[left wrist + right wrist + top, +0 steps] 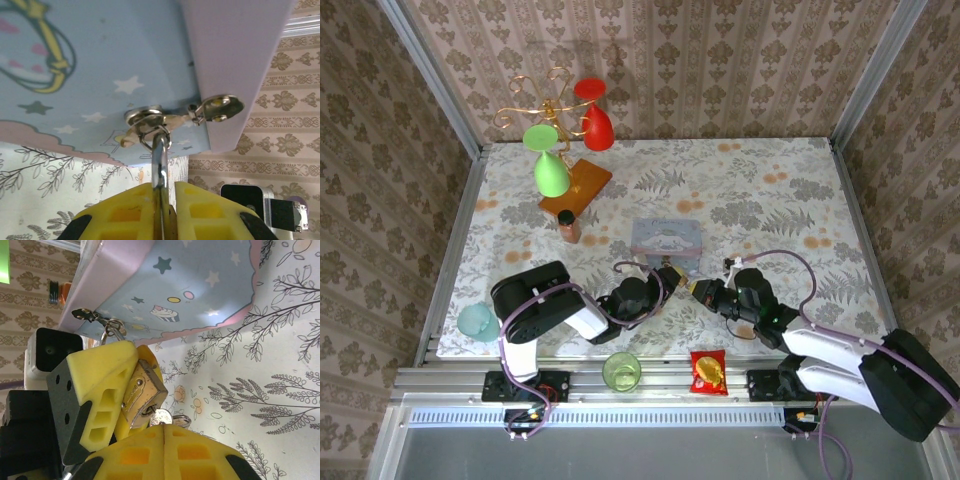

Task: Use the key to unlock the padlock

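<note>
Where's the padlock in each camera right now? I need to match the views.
Top external: padlock at lower centre, just in front of the cartoon tin.
Left wrist: bottom centre, its silver shackle hooked through the tin's hasp.
Right wrist: brass body left of centre, below the tin.
Shared landmark: the cartoon tin.

Head of key [161,416] visible at right pincer's tips; padlock [145,385] partly obsc.
</note>
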{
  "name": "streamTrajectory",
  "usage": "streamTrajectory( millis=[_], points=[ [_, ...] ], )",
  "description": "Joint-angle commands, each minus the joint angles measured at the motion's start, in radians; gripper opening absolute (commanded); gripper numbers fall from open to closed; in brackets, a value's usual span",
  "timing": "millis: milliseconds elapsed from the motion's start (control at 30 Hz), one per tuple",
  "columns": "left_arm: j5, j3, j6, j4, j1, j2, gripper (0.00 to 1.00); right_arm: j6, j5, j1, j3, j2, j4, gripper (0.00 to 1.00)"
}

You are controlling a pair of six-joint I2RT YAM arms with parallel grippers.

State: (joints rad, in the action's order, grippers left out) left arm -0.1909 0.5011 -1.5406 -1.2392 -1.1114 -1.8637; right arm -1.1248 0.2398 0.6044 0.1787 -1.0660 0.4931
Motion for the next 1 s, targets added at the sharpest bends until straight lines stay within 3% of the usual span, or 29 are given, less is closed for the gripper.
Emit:
streamTrajectory(
  millis=[0,267,367,467,567,700,800,967],
  points=[
    [0.019,0.010,0.014,-0.060,-0.013,0.026,0.00,-0.005,0.026,-0.002,0.020,-0.028,0.097,0.06],
    [0.023,0.026,0.007,-0.060,-0.033,0.017,0.00,0.017,0.052,-0.003,0.064,-0.071,0.146,0.04],
    [0.022,-0.005,0.023,-0.058,-0.010,0.024,0.00,0.150,-0.015,-0.003,0.118,0.021,-0.154,0.08],
    [0.036,-0.031,0.019,-0.061,0.007,0.026,0.00,0.349,-0.120,-0.005,0.174,0.127,-0.492,0.25],
    [0.062,-0.038,0.025,-0.058,0.015,0.030,0.00,0.484,-0.164,-0.008,0.210,0.130,-0.644,0.31],
    [0.097,-0.040,0.009,-0.058,0.020,0.022,0.00,0.551,-0.174,0.033,0.241,0.018,-0.614,0.37],
    [0.106,-0.050,0.012,-0.058,0.021,0.027,0.00,0.626,-0.318,0.131,0.281,-0.042,-0.600,0.40],
    [0.113,-0.071,0.014,-0.056,0.024,0.036,0.00,0.734,-0.429,0.233,0.323,-0.130,-0.577,0.40]
  ],
)
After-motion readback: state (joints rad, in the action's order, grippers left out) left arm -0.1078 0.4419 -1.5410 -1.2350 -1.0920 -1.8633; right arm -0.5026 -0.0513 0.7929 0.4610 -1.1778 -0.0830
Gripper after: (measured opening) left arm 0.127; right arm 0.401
